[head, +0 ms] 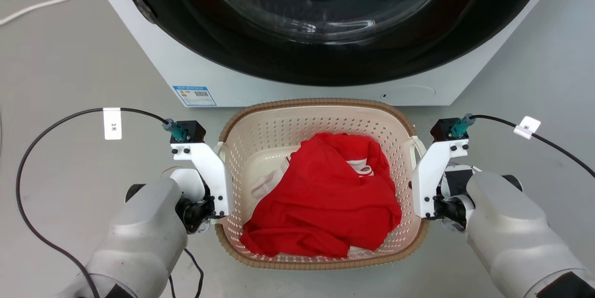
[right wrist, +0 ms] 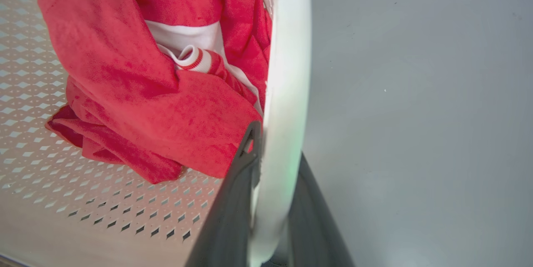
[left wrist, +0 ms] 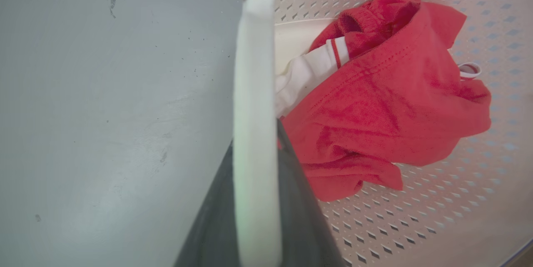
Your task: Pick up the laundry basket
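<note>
The cream perforated plastic laundry basket [head: 269, 140] with a brown woven-look rim held a crumpled red garment [head: 325, 195]. The left gripper [left wrist: 255, 138] and right gripper [right wrist: 277, 142] each pinched one of its white side handles [left wrist: 254, 71]. It stood on the grey floor [head: 69, 56], just before a white washing machine [head: 186, 70].

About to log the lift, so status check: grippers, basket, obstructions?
Both shut: left gripper on left handle, right gripper on right handle. Load: red garment in laundry basket. Ahead: washing machine, close.

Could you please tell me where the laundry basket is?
Head view centre: the laundry basket sits before the washing machine, between the left gripper and right gripper.
</note>
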Controlling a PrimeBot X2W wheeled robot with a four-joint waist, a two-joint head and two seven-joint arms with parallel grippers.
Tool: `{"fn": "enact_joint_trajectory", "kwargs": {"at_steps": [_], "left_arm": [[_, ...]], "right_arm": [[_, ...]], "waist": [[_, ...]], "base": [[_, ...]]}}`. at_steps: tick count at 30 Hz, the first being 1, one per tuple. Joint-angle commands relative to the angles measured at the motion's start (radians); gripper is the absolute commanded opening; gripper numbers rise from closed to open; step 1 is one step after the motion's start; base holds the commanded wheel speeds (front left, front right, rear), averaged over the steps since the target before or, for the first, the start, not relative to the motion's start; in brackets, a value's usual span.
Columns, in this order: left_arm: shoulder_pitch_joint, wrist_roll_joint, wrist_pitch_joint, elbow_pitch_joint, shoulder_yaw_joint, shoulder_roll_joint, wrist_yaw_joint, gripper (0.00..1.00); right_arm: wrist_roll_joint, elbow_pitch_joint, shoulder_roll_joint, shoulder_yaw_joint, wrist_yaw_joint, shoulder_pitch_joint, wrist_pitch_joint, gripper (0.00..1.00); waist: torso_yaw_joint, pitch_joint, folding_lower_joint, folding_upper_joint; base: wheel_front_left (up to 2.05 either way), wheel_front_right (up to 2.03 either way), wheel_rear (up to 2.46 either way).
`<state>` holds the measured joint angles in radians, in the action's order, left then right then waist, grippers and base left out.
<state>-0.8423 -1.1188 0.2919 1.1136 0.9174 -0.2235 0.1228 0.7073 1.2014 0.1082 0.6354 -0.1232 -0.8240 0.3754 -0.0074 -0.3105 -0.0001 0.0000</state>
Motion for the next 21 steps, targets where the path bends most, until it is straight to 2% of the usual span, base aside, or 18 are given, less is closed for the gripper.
{"fn": "enact_joint_trajectory", "kwargs": {"at_steps": [1,9,21], "left_arm": [[-0.015,-0.005,0.006,-0.012,0.005,0.019,0.014,0.0],[0.01,-0.062,0.096,0.009,0.034,0.031,0.014,0.0],[0.051,-0.103,0.145,0.023,0.066,0.044,0.014,0.0]], "right_arm": [[0.007,-0.013,-0.014,0.006,-0.014,0.003,0.007,0.0],[0.073,-0.003,-0.003,0.031,-0.013,0.015,0.115,0.0],[0.114,0.025,-0.004,0.055,-0.013,0.018,0.218,0.0]], "waist": [[0.003,0.016,0.0001,0.0],[0.002,0.117,0.0001,0.0],[-0.002,0.208,0.0001,0.0]], "base": [[0.0,0.0,0.0],[0.0,0.0,0.0],[0.0,0.0,0.0]]}}
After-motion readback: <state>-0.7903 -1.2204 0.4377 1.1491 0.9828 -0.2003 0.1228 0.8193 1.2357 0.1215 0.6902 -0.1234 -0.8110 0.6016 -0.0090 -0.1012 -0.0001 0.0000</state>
